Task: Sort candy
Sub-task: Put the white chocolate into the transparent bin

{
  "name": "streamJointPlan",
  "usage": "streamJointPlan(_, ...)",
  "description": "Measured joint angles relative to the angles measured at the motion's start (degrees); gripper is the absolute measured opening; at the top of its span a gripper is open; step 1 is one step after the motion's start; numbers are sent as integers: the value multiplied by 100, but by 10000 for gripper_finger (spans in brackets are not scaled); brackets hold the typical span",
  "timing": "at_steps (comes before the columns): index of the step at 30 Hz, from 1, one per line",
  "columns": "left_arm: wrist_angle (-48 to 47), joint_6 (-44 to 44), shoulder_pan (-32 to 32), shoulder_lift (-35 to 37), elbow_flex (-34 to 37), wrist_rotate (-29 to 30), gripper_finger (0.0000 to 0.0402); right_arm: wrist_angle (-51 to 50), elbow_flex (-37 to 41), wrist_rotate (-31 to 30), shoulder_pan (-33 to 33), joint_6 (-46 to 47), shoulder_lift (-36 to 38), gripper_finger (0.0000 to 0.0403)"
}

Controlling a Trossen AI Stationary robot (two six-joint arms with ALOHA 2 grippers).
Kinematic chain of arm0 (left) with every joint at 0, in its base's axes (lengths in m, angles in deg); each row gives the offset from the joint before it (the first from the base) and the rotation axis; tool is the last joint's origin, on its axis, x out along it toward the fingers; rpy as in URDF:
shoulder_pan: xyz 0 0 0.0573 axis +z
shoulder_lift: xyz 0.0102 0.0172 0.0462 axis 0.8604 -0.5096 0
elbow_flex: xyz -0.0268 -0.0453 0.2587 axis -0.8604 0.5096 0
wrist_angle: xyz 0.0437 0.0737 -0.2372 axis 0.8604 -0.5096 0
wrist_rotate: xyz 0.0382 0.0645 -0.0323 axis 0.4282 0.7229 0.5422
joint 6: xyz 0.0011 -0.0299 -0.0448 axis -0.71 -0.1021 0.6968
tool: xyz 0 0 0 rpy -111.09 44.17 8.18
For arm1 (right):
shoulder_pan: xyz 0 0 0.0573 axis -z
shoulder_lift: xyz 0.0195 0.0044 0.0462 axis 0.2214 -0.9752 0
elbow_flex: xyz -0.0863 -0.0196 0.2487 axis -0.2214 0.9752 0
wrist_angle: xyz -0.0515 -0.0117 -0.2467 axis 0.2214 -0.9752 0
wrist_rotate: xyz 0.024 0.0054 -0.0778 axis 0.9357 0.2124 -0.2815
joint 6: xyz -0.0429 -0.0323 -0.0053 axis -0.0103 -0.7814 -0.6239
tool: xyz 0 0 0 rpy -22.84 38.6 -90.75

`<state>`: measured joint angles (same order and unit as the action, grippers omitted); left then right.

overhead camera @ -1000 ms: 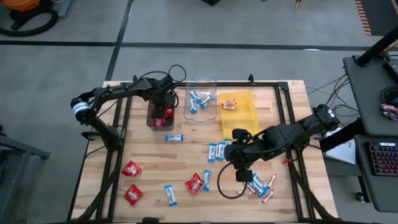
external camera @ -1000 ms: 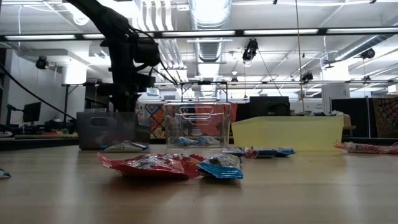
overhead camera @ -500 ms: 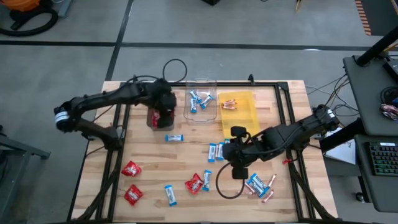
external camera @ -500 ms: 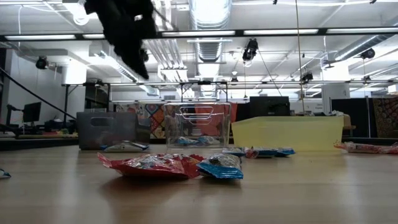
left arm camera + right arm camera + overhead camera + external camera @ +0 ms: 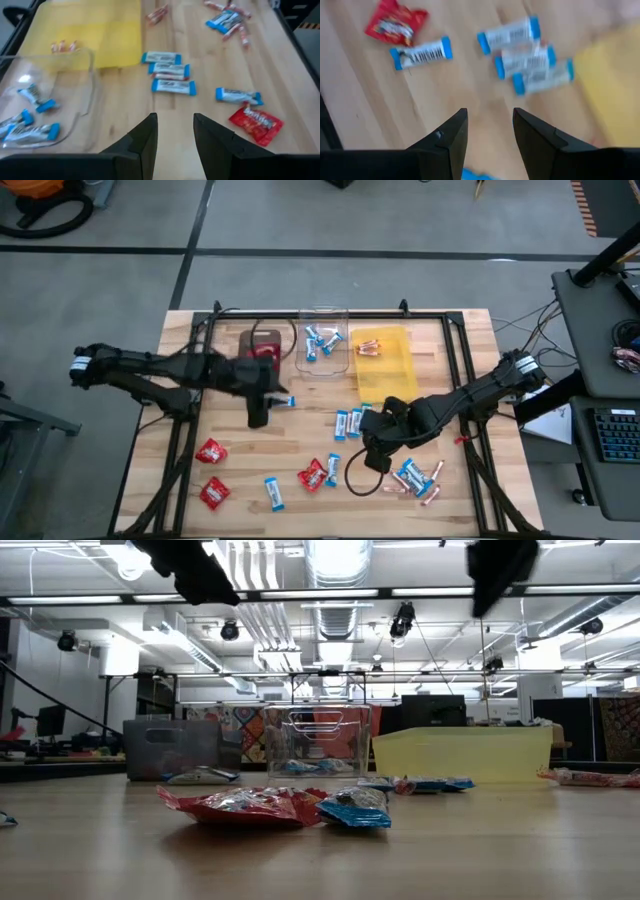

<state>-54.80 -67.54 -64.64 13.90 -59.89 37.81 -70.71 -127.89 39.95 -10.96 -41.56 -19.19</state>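
Observation:
My left gripper is open and empty above the table, beside a blue-and-white bar; its wrist view looks over several bars and a red packet. My right gripper is open and empty above the table's middle, near three blue bars; these bars show in its wrist view beyond the gripper. Red packets, more bars and copper sticks lie flat on the wood.
Three trays stand along the far side: a dark one holding red packets, a clear one holding blue bars, a yellow one holding copper sticks. A black frame rims the table. A cable loops by the right gripper.
My left gripper has risen from the dark tray and swung toward the table's near edge, still moving beside the lone blue bar. My right gripper has sunk lower over the table. The loose candy has not moved.

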Motion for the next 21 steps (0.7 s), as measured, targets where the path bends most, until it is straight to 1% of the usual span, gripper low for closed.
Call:
streamJointPlan(3, 319, 151, -402, -2, 234, 365, 109, 8, 349, 479, -34, 716, 0, 148)
streamJointPlan(5, 438, 222, -592, -43, 300, 569, 109, 10, 582, 912, -98, 1122, 0, 148)
streamJointPlan(7, 480, 256, -714, -87, 318, 750, 109, 15, 790, 1342, -189, 1495, 0, 148)
streamJointPlan(10, 547, 261, -781, -125, 306, 899, 109, 31, 1043, 1770, -381, 2078, 0, 148)
streamJointPlan(15, 643, 193, -781, -130, 290, 920, 109, 126, 1352, 2074, -782, 3276, 0, 148)
streamJointPlan(19, 691, 74, -781, -130, 290, 927, 109, 762, 1523, 2156, -1125, 4014, -26, 148)
streamJointPlan(21, 759, 42, -777, -130, 290, 929, 109, 909, 1574, 2160, -1249, 4252, -114, 148)
